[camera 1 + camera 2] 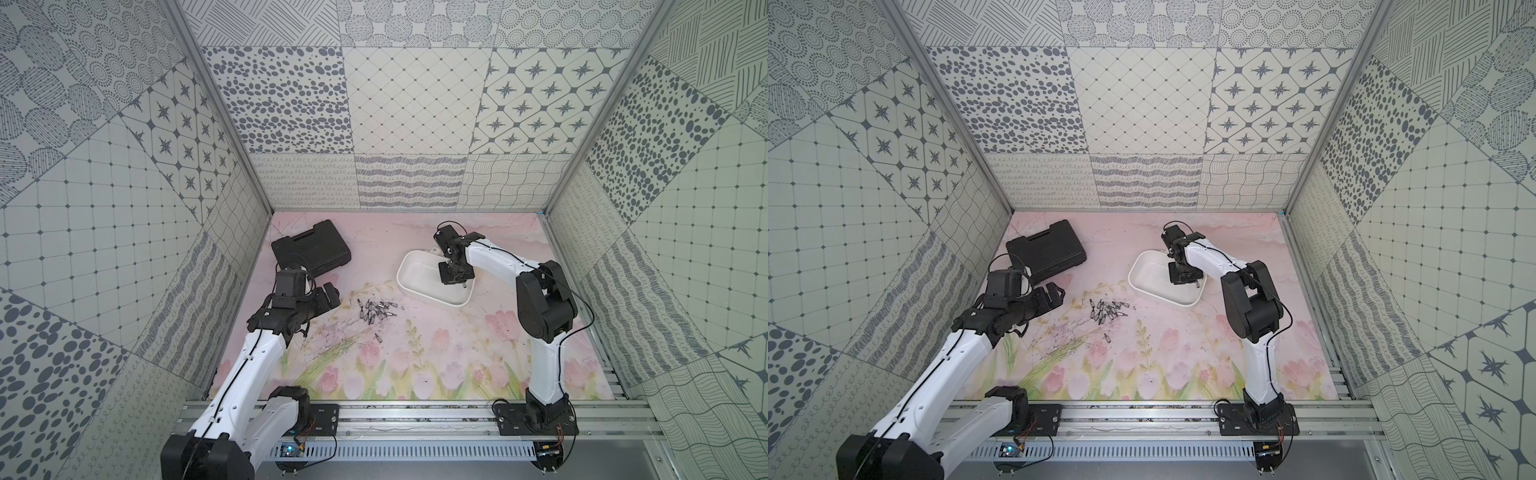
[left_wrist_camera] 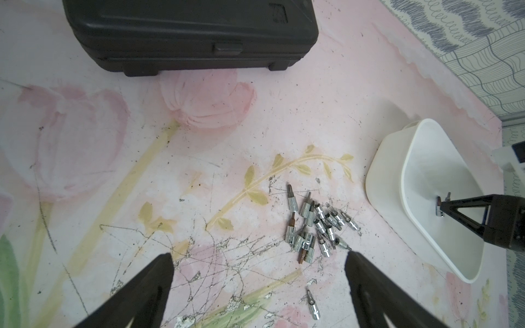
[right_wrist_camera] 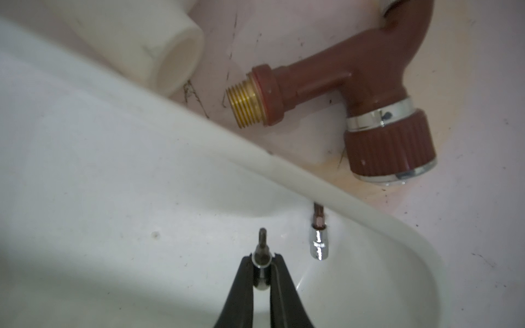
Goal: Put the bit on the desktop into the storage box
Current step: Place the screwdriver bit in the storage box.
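Several chrome bits (image 1: 376, 309) (image 2: 318, 224) lie in a heap on the pink tulip desktop (image 1: 415, 345), and a single bit (image 2: 312, 305) lies a little nearer the front. The white storage box (image 1: 419, 274) (image 2: 426, 170) stands to the heap's right. My right gripper (image 3: 262, 259) hangs inside the box, shut on a bit (image 3: 262, 247) that points out past its tips. Another bit (image 3: 318, 241) lies on the box floor beside it. My left gripper (image 2: 259, 255) is open and holds nothing, left of the heap above the scratched desktop.
A closed black tool case (image 1: 311, 247) (image 2: 190, 34) lies at the back left. Behind the box's far rim (image 3: 227, 147) lie a brown tap fitting with a brass thread (image 3: 355, 93) and a white pipe piece (image 3: 159, 56). Patterned walls enclose three sides.
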You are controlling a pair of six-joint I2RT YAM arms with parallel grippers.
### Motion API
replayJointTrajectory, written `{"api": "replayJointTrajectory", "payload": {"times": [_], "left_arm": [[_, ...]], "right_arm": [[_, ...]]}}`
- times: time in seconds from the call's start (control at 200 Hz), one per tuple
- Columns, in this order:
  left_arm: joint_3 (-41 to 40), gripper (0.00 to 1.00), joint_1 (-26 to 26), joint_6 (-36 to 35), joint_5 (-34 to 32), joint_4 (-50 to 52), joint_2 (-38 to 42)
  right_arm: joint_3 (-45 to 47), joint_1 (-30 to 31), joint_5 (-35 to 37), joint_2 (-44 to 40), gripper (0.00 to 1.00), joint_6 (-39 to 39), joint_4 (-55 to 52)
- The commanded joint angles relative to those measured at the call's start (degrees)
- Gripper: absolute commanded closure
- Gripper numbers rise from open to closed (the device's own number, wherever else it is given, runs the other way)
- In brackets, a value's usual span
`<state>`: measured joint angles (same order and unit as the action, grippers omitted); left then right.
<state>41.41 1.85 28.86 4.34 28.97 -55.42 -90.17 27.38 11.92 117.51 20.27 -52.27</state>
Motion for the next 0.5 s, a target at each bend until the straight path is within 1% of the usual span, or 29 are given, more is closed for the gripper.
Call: {"api": "replayJointTrajectory", "payload": {"times": [0.0, 0.365, 0.495], "left_arm": [[0.01, 0.01, 0.12, -0.56, 1.28, -0.30, 0.45], [-0.02, 0.01, 0.03, -0.56, 1.14, -0.16, 0.60], [-0.06, 0.01, 0.02, -0.52, 1.09, -0.14, 0.58]], "right_arm": [[0.17, -0.35, 1.54, 2.09, 0.87, -0.32, 1.40], [1.09, -0.61, 1.79, 3.49, 0.85, -0.23, 2.07], [1.53, -0.58, 1.50, 3.50, 0.82, -0.25, 2.13]]}}
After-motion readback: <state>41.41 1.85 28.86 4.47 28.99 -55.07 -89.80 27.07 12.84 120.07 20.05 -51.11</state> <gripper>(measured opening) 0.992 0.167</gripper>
